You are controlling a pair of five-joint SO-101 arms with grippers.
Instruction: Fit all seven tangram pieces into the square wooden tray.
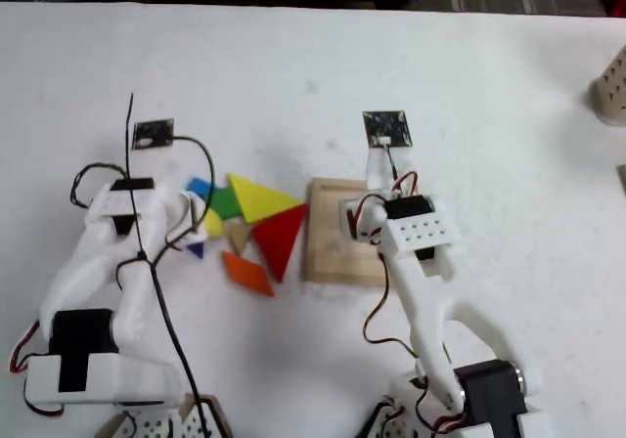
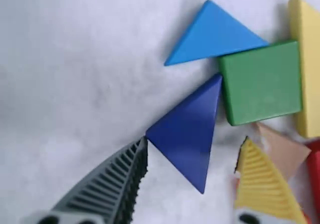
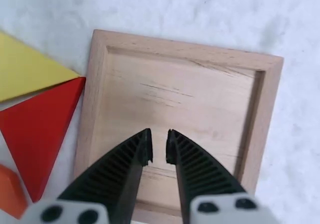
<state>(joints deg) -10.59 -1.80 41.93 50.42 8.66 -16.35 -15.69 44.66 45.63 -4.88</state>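
Observation:
The square wooden tray [image 1: 328, 262] [image 3: 100, 89] lies mid-table with nothing in it. My right gripper [image 3: 158, 146] hangs over its floor, shut and holding nothing. Left of the tray the pieces lie loose: yellow triangle [image 1: 259, 198], red triangle [image 1: 279, 238] [image 3: 37, 129], orange parallelogram [image 1: 246, 272], tan triangle [image 1: 238, 235], green square [image 1: 225, 201] [image 2: 260, 81], light blue triangle [image 1: 201, 187] [image 2: 215, 31] and a small dark blue triangle [image 1: 196, 249] [image 2: 190, 131]. My left gripper [image 2: 194, 144] is open low over the table, straddling the dark blue triangle without gripping it.
Two small black square boards [image 1: 154, 133] [image 1: 386, 127] are the wrist cameras, mounted above the grippers, with cables running back to them. A perforated wooden object [image 1: 611, 91] stands at the far right edge. Open table lies behind and to the right of the tray.

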